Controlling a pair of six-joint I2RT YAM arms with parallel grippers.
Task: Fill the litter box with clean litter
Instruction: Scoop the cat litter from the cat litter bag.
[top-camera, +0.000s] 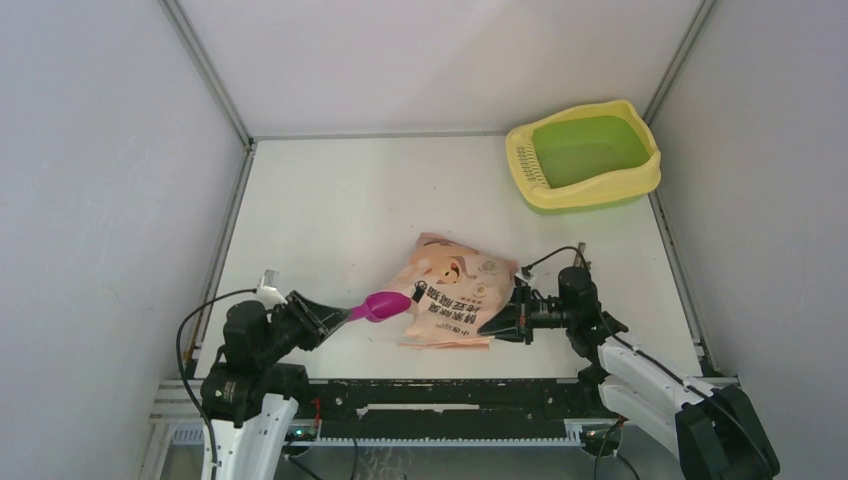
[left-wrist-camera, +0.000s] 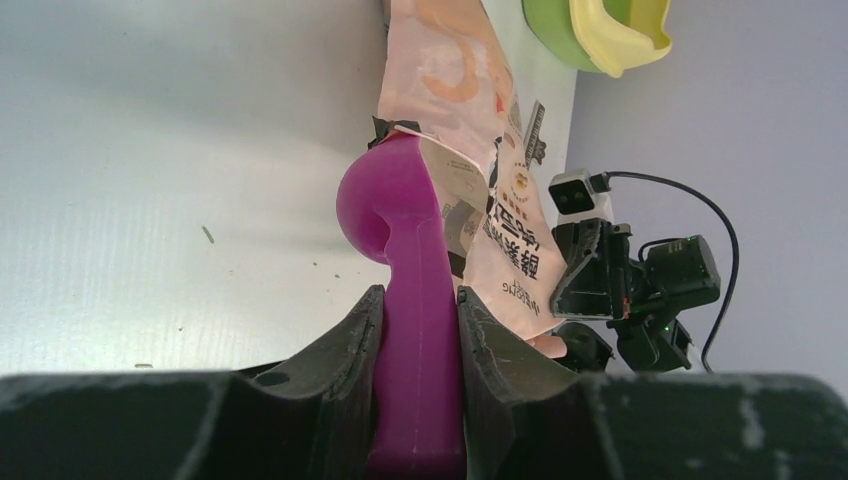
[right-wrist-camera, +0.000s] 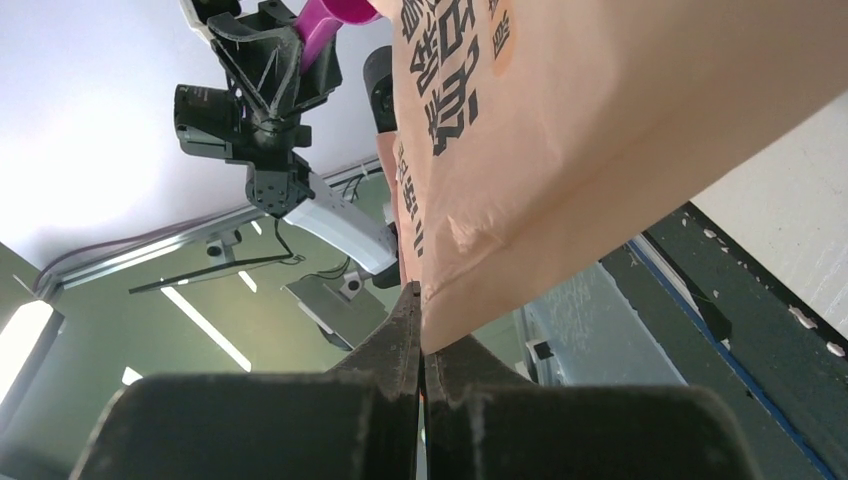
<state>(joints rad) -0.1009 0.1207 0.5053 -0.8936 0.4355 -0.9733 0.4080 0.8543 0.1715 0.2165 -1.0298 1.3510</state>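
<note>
In the far corner, litter box, well apart from left gripper tight around magenta scoop.

There is one litter box, one peach-pink printed bag and one magenta scoop. Two robot arms stand at one bench, making two end effectors: the left end effector and the right end effector. A few specks of litter are too small to count exactly.

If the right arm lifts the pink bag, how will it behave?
Probably floppy: the bag is creased film, pinched only at one edge by the right gripper. It looks puffed, so perhaps heavy and apt to sag.
</note>
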